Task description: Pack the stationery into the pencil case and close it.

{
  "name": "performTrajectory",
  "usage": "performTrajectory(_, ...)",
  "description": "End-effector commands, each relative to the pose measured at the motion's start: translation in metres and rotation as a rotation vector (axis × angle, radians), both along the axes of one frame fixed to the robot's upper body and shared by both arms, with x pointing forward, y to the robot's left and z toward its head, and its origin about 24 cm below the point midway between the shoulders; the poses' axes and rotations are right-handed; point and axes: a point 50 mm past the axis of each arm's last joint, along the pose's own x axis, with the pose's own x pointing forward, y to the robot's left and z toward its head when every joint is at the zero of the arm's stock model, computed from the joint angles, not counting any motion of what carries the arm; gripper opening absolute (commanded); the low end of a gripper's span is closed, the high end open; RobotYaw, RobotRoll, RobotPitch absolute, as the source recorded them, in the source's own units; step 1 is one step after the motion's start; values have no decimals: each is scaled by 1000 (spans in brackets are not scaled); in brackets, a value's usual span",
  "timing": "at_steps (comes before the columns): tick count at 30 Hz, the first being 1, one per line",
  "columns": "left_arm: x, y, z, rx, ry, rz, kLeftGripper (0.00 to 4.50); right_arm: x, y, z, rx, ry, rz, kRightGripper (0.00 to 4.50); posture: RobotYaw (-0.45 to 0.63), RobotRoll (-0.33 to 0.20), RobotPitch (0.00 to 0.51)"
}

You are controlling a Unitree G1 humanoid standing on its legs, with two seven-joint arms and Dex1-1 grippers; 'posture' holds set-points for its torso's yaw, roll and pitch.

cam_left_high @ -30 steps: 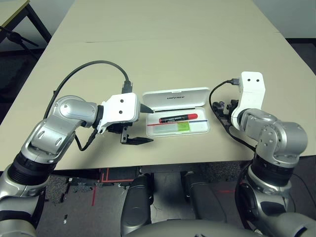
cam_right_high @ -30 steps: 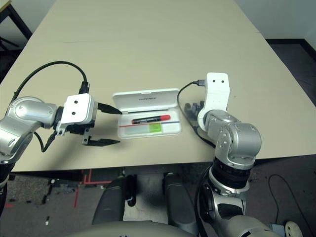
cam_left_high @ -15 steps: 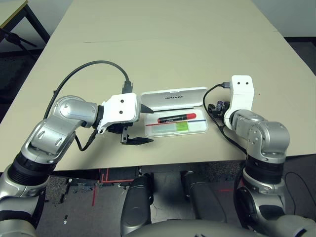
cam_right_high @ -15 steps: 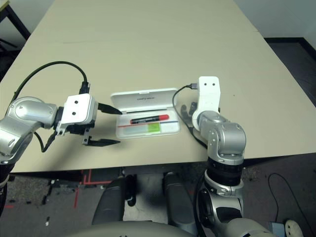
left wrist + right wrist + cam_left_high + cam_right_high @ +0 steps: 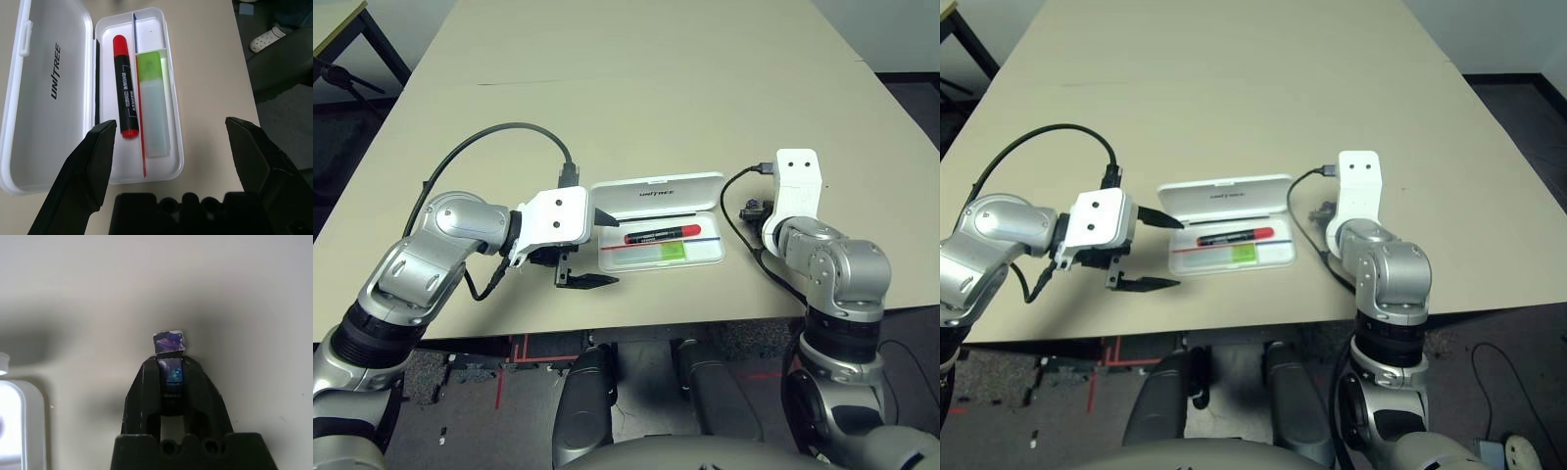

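Pencil case (image 5: 656, 223) lies open on the bench (image 5: 636, 88), with the red marker (image 5: 661, 234) and the green highlighter (image 5: 654, 254) already in its tray. The right gripper (image 5: 170, 363) is clamped on a small purple block (image 5: 169, 343), beside the case on the right. This seems the pick-up of the last item. Next it needs lifting and carrying over the tray. The left gripper (image 5: 592, 247) hovers with fingers apart at the other end of the case.

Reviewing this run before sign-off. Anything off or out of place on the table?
Nothing stands out. The pencil case lies open and flat, with the marker and highlighter lying straight in its tray. The right gripper has its jaws shut on a small purple block beside the case.
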Motion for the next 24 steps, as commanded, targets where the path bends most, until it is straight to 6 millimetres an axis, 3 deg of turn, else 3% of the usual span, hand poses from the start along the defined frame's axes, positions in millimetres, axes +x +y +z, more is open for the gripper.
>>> performTrajectory(1, -1, -2, -2, 17, -2, -17, 4500, -5, 3, -2, 13, 47, 86, 329, -76, 0, 198)
performTrajectory(4, -1, -3, -2, 17, -4, -19, 4500, -6, 1, 4, -4, 35, 158, 329, -76, 0, 198)
performTrajectory(10, 0, -2, -3, 22, -5, -21, 4500, -13, -7, 21, -93, -22, 471, 329, -78, 0, 196)
performTrajectory(16, 1, -1, -3, 28, -7, -22, 4500, -19, -38, 43, -227, -61, 803, 329, -83, 0, 188)
performTrajectory(24, 3, 0, -3, 34, -9, -24, 4500, -27, -63, 50, -380, -71, 1170, 329, -82, 0, 181)
